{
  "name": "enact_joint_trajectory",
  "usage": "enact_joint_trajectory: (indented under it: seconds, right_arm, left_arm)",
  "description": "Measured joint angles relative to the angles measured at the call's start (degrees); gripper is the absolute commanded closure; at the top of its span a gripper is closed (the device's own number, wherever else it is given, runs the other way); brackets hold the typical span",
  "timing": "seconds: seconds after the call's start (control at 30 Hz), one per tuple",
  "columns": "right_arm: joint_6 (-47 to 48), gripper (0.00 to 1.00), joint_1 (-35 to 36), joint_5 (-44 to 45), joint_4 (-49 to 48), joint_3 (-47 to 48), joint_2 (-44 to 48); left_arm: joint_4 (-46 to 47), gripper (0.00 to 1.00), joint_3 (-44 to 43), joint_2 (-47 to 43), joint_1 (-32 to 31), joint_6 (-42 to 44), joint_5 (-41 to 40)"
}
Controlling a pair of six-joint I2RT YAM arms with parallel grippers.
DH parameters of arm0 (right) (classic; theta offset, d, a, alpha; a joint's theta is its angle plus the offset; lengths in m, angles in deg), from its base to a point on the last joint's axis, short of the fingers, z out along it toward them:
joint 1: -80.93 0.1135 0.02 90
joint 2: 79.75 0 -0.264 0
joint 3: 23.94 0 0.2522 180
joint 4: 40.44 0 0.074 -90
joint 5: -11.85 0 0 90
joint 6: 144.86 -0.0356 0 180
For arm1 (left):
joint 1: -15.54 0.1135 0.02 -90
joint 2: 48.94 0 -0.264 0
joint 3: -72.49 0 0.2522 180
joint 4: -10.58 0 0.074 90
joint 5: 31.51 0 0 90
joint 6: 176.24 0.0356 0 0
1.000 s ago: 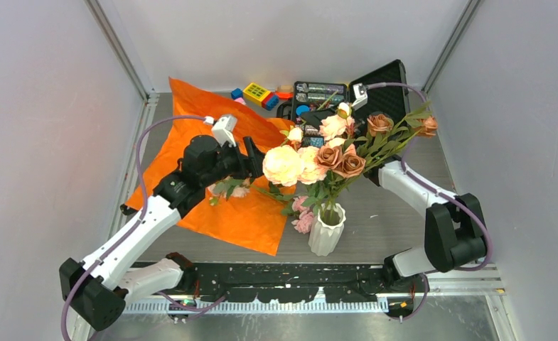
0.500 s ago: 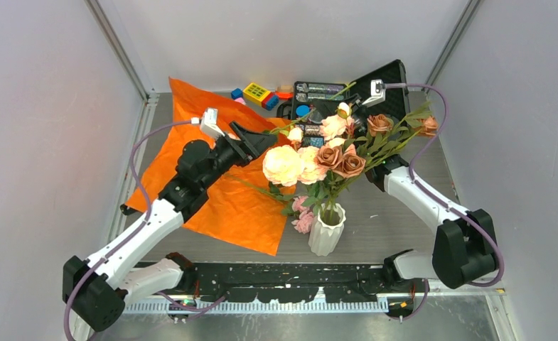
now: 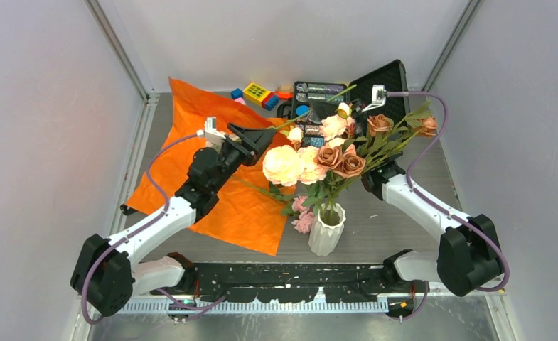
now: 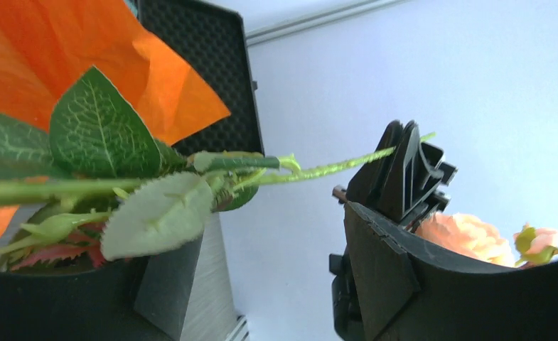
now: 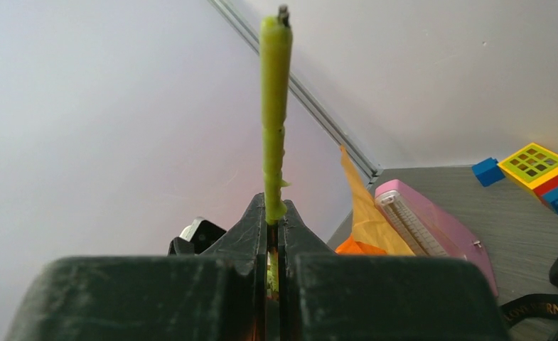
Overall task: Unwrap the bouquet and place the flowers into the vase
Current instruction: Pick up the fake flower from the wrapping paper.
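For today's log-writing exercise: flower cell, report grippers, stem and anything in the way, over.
Right gripper shut on green stem, at its end. Left gripper open, stem's leaves by its fingers. White ribbed vase packed with roses, mouth looks tight.

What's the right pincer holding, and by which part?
One flower, pinched by the right pincer on its green stem, near the bare end.

Flower stem (image 5: 274, 106) lower end sticking out past right pincer (image 5: 276, 214); open case (image 3: 388, 77) contents too small to tell.
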Motion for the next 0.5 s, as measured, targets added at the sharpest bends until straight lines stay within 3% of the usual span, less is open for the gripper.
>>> enact_joint_trajectory:
  seconds: [0.23,0.5]
  right_arm:
    - [0.20,1.00,0.87,-0.68,-4.61,-1.57,0.02]
    - [0.59,1.00,1.44,-2.23,-8.61,-3.10,0.07]
  left_arm:
    - [5.99,0.27,0.74,1.51,0.00,-2.86,-2.97]
    - [9.01,0.54,0.74,3.80,0.00,-4.35,-4.59]
